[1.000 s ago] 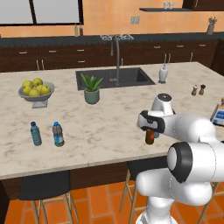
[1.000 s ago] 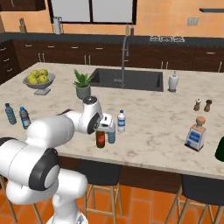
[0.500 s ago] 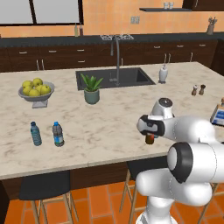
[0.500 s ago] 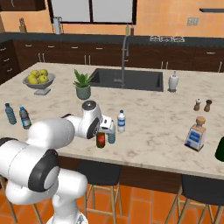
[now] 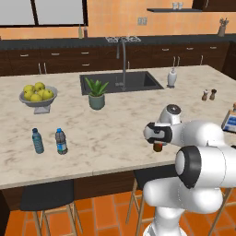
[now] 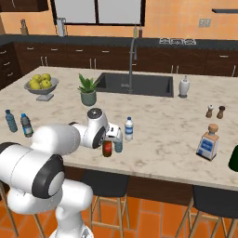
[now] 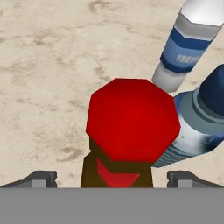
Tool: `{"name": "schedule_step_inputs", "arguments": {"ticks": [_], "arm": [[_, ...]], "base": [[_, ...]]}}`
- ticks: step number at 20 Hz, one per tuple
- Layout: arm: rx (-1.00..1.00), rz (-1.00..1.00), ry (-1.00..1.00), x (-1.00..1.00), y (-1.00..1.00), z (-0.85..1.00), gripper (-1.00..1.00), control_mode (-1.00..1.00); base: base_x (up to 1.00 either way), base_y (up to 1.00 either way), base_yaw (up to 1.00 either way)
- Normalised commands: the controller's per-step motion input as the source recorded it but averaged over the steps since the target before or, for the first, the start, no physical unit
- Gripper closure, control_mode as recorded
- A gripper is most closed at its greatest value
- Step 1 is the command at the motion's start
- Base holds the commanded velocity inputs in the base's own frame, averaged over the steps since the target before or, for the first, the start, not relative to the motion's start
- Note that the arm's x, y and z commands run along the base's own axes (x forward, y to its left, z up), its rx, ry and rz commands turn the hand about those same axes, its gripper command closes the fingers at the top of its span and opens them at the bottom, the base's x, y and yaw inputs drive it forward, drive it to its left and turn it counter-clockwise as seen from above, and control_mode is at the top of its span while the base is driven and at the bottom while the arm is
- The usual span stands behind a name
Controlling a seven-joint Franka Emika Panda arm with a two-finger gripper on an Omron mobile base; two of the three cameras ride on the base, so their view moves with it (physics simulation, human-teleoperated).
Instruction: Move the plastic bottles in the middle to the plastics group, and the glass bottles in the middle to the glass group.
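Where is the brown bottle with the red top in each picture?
Left base view: the brown bottle peeks out under the end effector, right of centre, near the counter's front edge.
Right base view: left of centre, beside a water bottle.
Hand view: its red top sits in the lower middle.
Shared landmark: the potted plant by the sink, seen in both base views.

The end effector (image 7: 112, 177) has come lower over the brown bottle (image 6: 107, 148) since a second ago; its open tips now flank the red top (image 7: 132, 119), just beside the two water bottles (image 6: 128, 128)
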Motion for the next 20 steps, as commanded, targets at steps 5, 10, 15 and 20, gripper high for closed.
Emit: {"name": "schedule_step_inputs", "arguments": {"ticks": [5,10,15,20], "arm": [[0.0,0.0,0.0,0.0,0.0,0.0,1.0,-1.0],[0.0,0.0,-0.08,-0.13,0.0,0.0,1.0,-1.0],[0.0,0.0,-0.13,-0.9,-0.02,0.25,1.0,-1.0],[0.0,-0.01,-0.02,-0.85,-0.34,0.38,1.0,-1.0]], "base": [[0.0,0.0,0.0],[0.0,0.0,0.0],[0.0,0.0,0.0],[0.0,0.0,0.0]]}}
